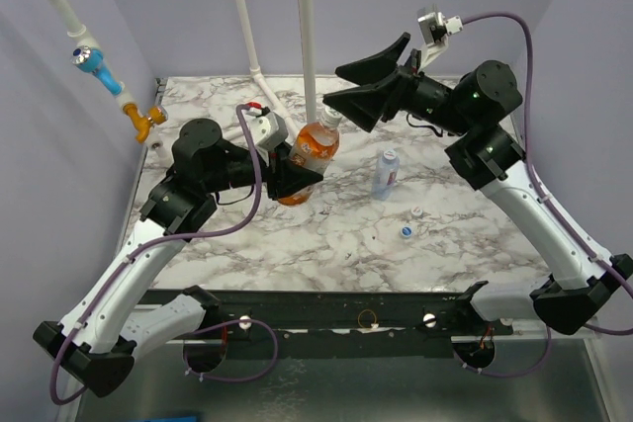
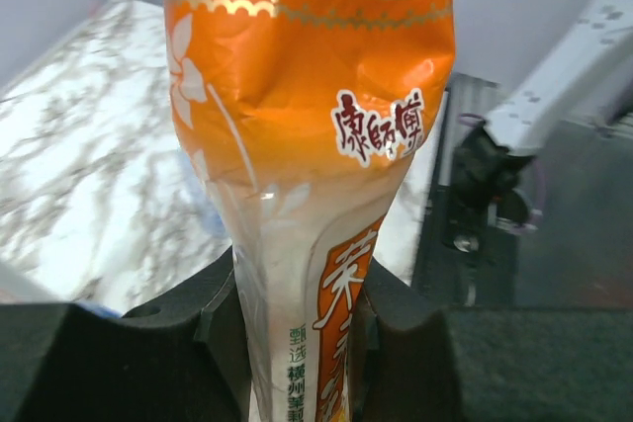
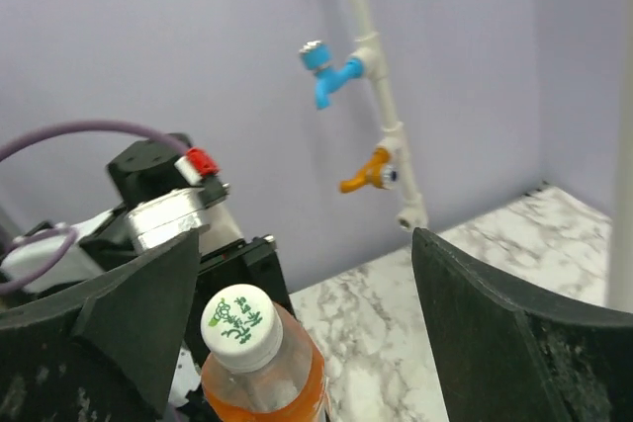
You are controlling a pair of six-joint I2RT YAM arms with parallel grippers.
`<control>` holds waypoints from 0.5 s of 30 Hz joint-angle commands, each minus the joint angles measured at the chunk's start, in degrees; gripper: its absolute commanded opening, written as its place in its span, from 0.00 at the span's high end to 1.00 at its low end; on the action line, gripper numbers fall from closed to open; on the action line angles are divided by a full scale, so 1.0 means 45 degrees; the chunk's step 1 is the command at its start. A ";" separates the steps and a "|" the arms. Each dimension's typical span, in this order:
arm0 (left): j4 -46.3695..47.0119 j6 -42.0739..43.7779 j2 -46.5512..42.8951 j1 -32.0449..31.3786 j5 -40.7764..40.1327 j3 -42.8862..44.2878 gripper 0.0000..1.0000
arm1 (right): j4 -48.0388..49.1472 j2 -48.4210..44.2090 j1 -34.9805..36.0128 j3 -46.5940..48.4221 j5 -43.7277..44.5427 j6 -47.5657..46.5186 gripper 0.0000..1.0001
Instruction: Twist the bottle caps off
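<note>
Left fingers (image 2: 129, 363) gripping orange bottle (image 1: 315, 150) | right fingers (image 3: 514, 343) wide apart, white cap (image 3: 240, 323) near their tips

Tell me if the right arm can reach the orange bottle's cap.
Likely yes: the right end effector is open, the cap lies right before it, nothing between; the left end effector holds the bottle.

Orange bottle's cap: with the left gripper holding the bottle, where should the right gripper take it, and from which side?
Probably the white cap, by its round side wall, one finger on each side, coming in along the neck from the cap end. The left gripper clamps the orange bottle lower down, so the cap stands free, and the open right gripper faces it.
</note>
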 commanded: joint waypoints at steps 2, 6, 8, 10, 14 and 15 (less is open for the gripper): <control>-0.0052 0.1830 -0.0072 -0.0034 -0.3326 -0.0355 0.91 | -0.3442 0.0361 0.0142 0.1238 0.3251 -0.1028 0.08; -0.0027 0.1972 0.0078 -0.0035 -0.3710 -0.0279 0.91 | -0.4152 0.0848 0.0499 0.1689 0.3480 -0.1062 0.08; -0.0006 0.1966 0.0101 -0.0025 -0.3775 -0.0276 0.91 | -0.4021 0.0942 0.0718 0.1556 0.3462 -0.1002 0.11; 0.0035 0.1908 0.0140 -0.0028 -0.3777 -0.0287 0.91 | -0.3960 0.1035 0.0893 0.1490 0.3527 -0.1001 0.15; 0.0108 0.1832 0.0231 -0.0033 -0.3842 -0.0220 0.91 | -0.3577 0.0990 0.1022 0.1212 0.3497 -0.0935 0.25; 0.0125 0.1811 0.0255 -0.0033 -0.3863 -0.0206 0.91 | -0.3484 0.0956 0.1041 0.1161 0.3515 -0.0920 0.29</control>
